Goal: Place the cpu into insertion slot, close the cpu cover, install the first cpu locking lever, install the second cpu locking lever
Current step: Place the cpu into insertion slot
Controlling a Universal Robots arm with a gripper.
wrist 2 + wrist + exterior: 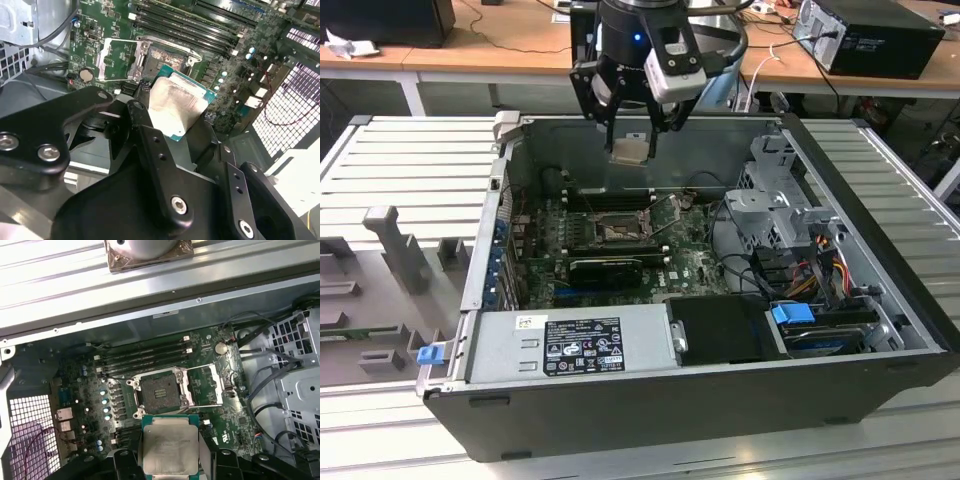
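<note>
Closest to the lens in the second wrist view, black finger links of the gripper (176,114) are seen clamped on 2 opposite edges of the cpu (172,102), whose pale silver face is turned toward the camera; any marking on that face cannot be made out. In the first wrist view the cpu (170,450) is cut off by the frame edge and is held above the green motherboard (227,415), clear of the insertion slot (160,392), whose dull pin field is left bare. The cpu cover (209,385) is shown swung open beside the insertion slot, with a round coin cell (220,347) near it. In the exterior view the gripper (631,140) is placed at upper centre of the frame, over the open computer case (720,405), with the cpu (628,150) well above the insertion slot (618,232). A black-and-white label (582,345) is carried by the grey power supply (510,345) at lower left of centre; its print is too small to be read. The arm above the gripper is cut off by the top edge.
</note>
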